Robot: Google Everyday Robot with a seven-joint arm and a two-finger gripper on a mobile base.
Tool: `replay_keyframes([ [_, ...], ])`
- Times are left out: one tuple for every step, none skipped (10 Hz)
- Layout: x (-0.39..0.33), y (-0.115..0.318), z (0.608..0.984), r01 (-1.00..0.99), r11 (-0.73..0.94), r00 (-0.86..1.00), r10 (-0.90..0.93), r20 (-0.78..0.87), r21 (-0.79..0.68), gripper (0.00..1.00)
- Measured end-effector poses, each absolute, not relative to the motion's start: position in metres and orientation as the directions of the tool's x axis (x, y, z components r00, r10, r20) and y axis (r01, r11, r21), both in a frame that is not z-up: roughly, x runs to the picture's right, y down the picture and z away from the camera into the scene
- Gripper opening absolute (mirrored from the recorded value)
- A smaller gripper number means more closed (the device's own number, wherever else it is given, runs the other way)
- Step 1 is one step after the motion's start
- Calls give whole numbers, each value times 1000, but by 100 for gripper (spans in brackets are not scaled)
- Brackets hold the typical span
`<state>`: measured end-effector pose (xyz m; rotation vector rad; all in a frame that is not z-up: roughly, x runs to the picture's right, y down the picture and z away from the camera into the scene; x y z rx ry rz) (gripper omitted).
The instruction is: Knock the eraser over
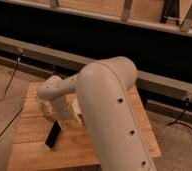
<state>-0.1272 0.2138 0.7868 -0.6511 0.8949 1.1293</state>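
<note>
Pale wooden table (34,151): your bulky white robot arm (109,110) folds low, moving down, gripper (70,116) just beside the flat black slab (53,135), its grip impossible to tell. The small white eraser block is hidden, likely behind the arm.

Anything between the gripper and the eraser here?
Cannot tell. The gripper hangs low over the wooden table beside the black slab, but the eraser is not in sight; the arm covers much of the table.

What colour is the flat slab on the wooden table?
The slab is black, camera view, beside the gripper.
</note>
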Motion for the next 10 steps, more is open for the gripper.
replay_keyframes([
  [-132,214,788,-950,312,171,474,-864,-16,65],
  [-136,215,789,-950,310,179,469,-865,-29,65],
  [-141,215,790,-951,306,187,465,-865,-41,65],
  [-146,216,790,-952,300,195,460,-866,-54,65],
  [-150,217,791,-953,294,201,457,-867,-66,65],
  [-156,218,792,-955,284,207,453,-867,-79,65],
  [-159,218,792,-957,276,210,452,-867,-88,65],
  [-164,218,793,-959,264,213,451,-867,-98,65],
  [-172,217,795,-962,248,220,450,-865,-115,65],
  [-178,216,796,-963,238,227,450,-863,-129,65],
])
